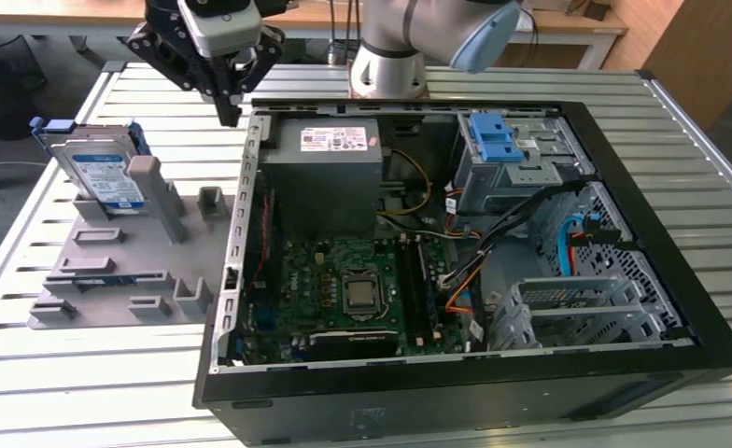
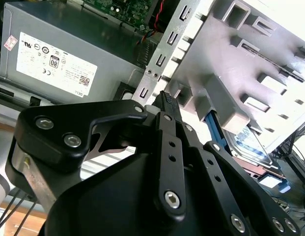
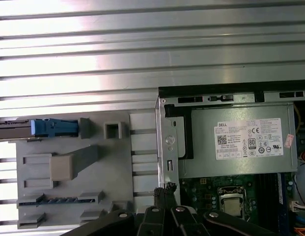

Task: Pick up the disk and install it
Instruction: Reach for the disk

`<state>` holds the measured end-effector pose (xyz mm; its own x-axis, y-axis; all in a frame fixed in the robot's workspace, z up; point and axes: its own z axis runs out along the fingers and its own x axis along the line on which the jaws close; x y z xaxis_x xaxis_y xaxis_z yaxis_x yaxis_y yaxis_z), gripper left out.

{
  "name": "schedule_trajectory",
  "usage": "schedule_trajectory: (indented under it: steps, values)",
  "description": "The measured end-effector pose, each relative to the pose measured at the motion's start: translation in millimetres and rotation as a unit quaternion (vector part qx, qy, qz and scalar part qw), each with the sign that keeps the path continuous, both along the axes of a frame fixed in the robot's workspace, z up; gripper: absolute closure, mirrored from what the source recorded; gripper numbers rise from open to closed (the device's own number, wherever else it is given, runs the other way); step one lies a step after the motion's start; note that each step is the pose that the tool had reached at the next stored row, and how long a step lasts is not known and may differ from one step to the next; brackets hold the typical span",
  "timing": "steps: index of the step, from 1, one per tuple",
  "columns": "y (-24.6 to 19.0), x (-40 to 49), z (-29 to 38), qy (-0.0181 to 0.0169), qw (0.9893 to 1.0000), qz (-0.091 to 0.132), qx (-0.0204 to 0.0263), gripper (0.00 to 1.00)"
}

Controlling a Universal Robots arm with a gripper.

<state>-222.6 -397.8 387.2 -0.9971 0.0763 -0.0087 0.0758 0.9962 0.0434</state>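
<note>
the hand (image 1: 228, 112) hangs with its fingers drawn together on nothing, tips over the side wall of the open computer case (image 1: 466, 403), close by the power supply (image 1: 329, 159). the disk (image 1: 102, 175) is well apart from it, off toward the exterior view's left, standing on edge in the grey fixture (image 1: 115, 275) on the slatted desk (image 1: 92, 406). in the first wrist view it shows edge-on, a thin strip running square to the case wall, blue bracket (image 3: 53, 128) end nearer the hand.
</note>
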Motion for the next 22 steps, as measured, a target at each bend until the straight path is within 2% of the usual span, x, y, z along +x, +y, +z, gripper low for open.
schedule_trajectory:
  steps: [22]
  values:
    - [0.7, -13.0, -1.0, 0.0014, 1.0000, 0.000, 0.0001, 0.89]
